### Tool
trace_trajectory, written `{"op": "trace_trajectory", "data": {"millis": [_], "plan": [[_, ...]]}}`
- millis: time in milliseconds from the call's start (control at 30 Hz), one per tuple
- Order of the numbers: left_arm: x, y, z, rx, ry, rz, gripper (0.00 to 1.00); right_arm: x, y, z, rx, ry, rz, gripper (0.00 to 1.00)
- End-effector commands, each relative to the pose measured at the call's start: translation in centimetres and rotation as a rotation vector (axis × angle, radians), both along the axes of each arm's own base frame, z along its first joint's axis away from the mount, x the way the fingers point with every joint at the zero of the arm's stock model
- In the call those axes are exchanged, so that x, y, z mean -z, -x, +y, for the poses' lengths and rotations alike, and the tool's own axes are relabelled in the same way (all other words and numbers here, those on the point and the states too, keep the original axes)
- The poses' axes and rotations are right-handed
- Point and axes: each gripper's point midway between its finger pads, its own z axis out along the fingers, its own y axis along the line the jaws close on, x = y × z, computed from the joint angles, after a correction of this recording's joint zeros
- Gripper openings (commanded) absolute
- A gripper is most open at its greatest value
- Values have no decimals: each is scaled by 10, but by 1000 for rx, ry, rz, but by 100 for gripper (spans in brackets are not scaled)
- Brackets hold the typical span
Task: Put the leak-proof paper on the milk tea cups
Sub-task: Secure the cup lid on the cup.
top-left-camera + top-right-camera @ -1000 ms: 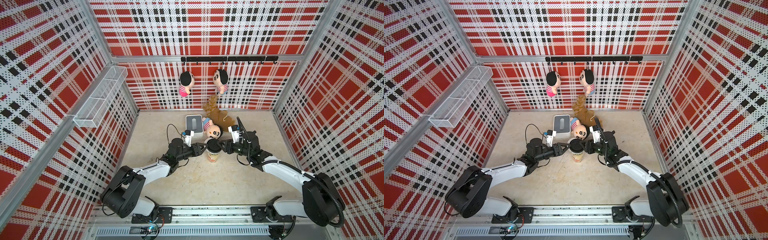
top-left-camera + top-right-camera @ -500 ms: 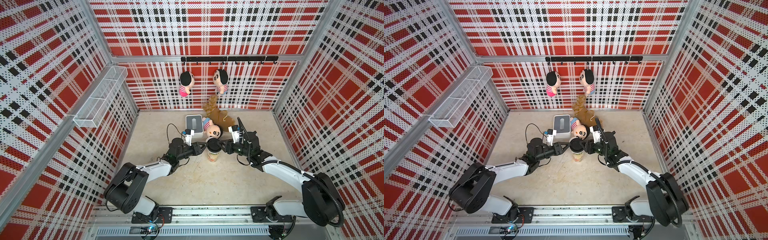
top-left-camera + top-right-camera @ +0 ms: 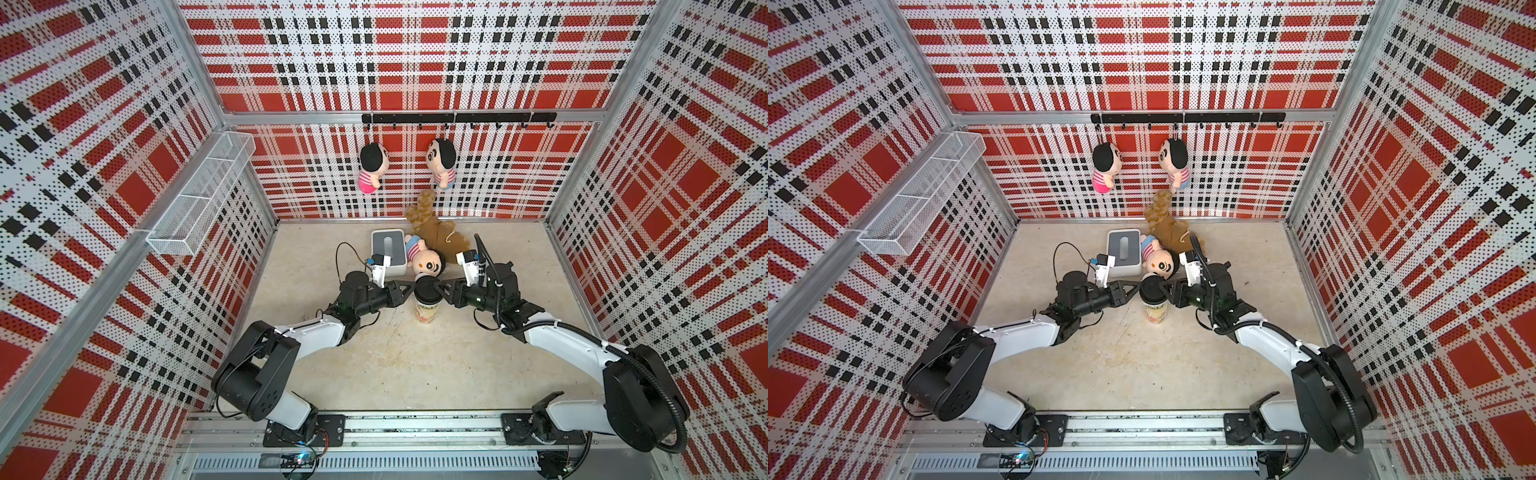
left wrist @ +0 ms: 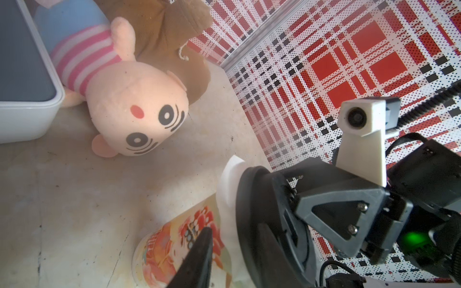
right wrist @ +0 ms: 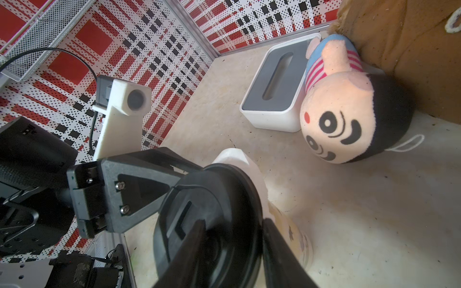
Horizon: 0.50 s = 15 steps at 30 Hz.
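Centrally in both top views, the paper cup (image 3: 428,311) stands on the worktop (image 3: 415,365), capped by a black lid (image 3: 428,287), with the left end effector (image 3: 410,286) and right end effector (image 3: 441,287) meeting its rim. Left wrist: the leak-proof paper (image 4: 228,180), translucent white, peeks from under the lid on the far side. Right wrist: fingers (image 5: 279,254) straddle the rim; whether either end effector actually grips, I cannot tell. Thin, limp, probably slippery, the paper is best pinched at that overhang.
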Motion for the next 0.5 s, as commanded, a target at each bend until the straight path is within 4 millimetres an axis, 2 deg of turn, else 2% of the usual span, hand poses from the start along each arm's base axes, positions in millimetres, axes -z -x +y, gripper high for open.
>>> {"op": "trace_trajectory", "data": {"millis": [0, 233, 467], "plan": [[144, 65, 27, 34, -323, 429, 32, 116, 54, -26, -40, 247, 360, 38], [164, 79, 24, 80, -393, 470, 30, 112, 52, -24, -40, 242, 349, 38], [172, 88, 28, 82, -420, 483, 28, 111, 51, -24, -40, 241, 348, 38]]}}
